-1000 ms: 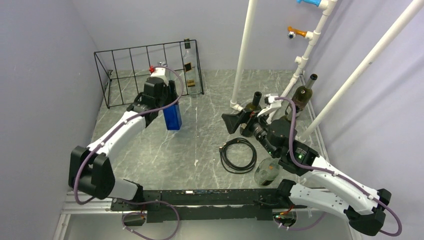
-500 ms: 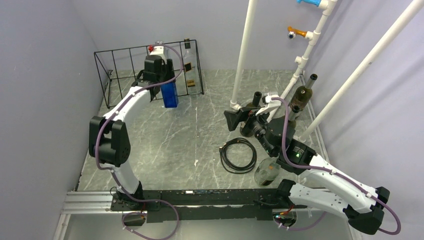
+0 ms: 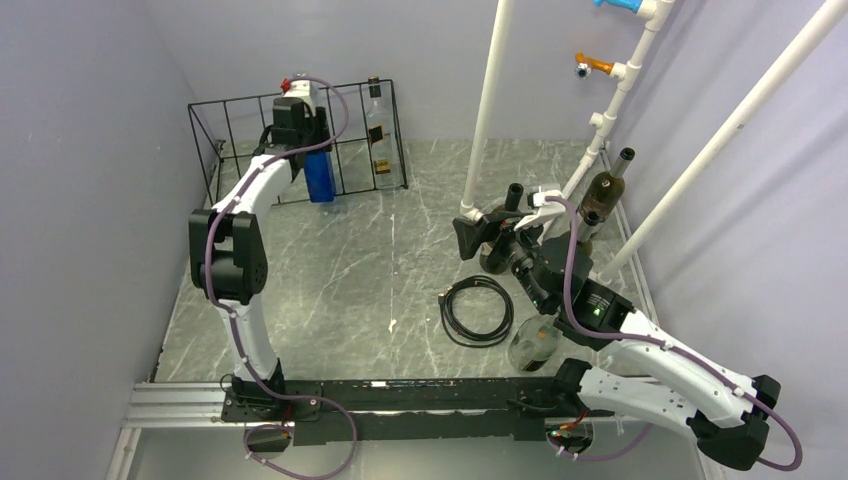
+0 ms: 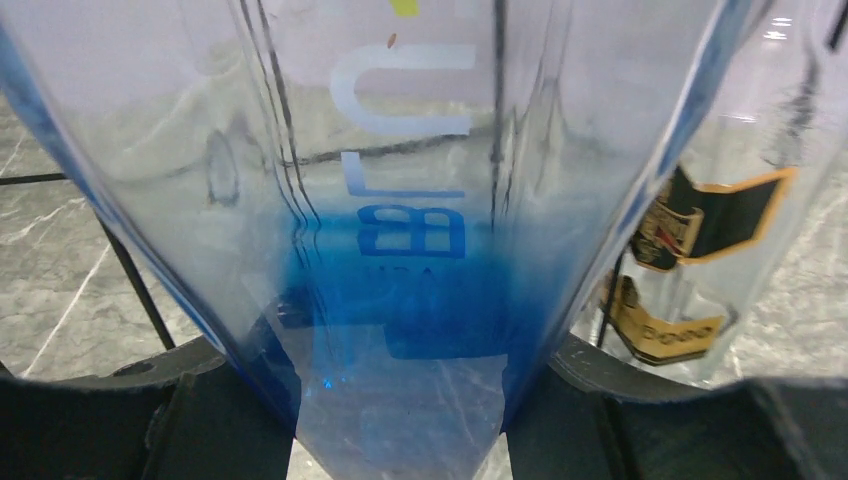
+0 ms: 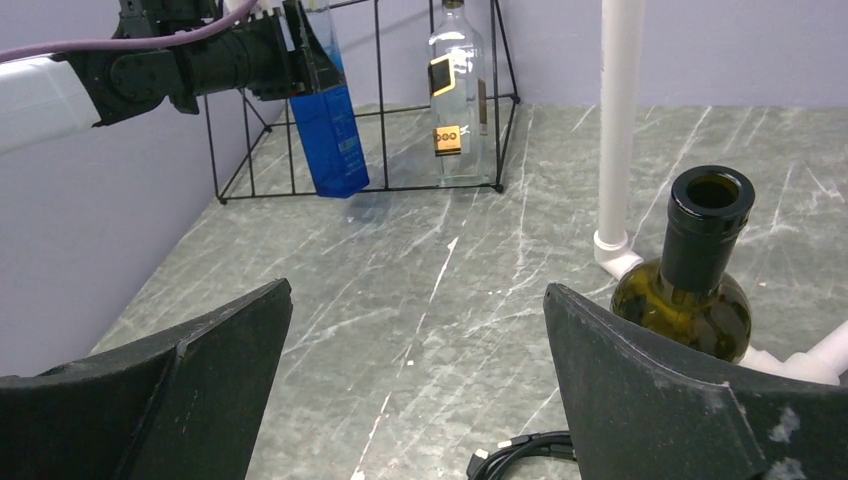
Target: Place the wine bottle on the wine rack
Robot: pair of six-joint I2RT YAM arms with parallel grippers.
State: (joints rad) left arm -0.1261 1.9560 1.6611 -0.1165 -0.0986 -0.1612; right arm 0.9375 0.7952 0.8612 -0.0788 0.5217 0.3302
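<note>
**Left tool holds blue bottle at the rack**

Left tool is clamped on the blue bottle, which hangs upright at the rack's front edge, about 11 o'clock on the surface. Whether its base touches down, I can't tell. Right tool gapes wide with nothing in it, near 3 o'clock.

That glass looks stiff, slick and breakable. I'd grip high on its flat sides and lower it gently.

I count six bottles: one blue, one clear bottle standing in the rack at 12 o'clock, three dark bottles around 2 o'clock, and another clear one around 4 o'clock. One rack, one cable.
</note>
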